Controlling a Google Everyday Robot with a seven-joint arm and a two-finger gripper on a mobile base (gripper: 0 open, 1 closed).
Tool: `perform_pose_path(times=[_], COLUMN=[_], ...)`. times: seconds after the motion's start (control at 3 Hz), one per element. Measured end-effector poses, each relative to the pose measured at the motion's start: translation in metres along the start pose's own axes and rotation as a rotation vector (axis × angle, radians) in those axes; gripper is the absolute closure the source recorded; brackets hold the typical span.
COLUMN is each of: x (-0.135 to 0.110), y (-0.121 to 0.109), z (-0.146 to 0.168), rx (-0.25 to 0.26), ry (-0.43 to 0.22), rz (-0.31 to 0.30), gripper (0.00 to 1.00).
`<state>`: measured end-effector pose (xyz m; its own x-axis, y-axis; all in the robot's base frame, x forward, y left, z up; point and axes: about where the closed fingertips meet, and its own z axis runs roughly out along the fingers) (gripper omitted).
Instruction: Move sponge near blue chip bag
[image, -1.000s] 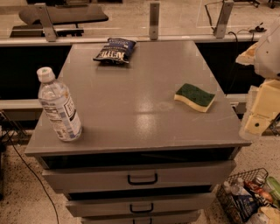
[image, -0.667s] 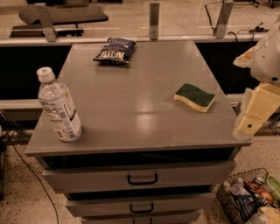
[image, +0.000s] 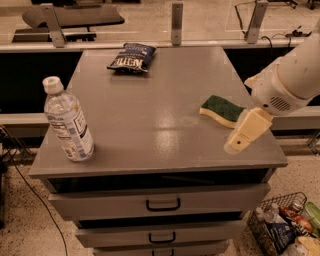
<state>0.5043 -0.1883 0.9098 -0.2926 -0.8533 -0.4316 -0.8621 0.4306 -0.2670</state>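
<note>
Approach step: gripper (image: 238, 141) mid-right, just beside sponge (image: 222, 107), jaws open; next needs a grasp, then carry toward blue chip bag (image: 131, 56) upper-centre.

- A single camera sits high in front of the grey drawer cabinet (image: 150, 105), close, looking down across its top.
- The gripper (image: 240, 138) hangs at frame right.

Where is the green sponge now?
The sponge lies on the right side of the grey cabinet top in the camera view, just left of the gripper, far from the blue chip bag.
</note>
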Motion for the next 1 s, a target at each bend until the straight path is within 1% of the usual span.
perform_pose_path(times=[0.33,0.67,1.0], x=[-0.005,0.0,0.008], y=[-0.019,-0.043,-0.062], z=[0.039,0.067,0.089], rx=[0.052,0.081,0.072], ry=[-0.051,-0.089,-0.113], rz=[0.026,0.061,0.12], gripper=[0.0,0.0,0.18])
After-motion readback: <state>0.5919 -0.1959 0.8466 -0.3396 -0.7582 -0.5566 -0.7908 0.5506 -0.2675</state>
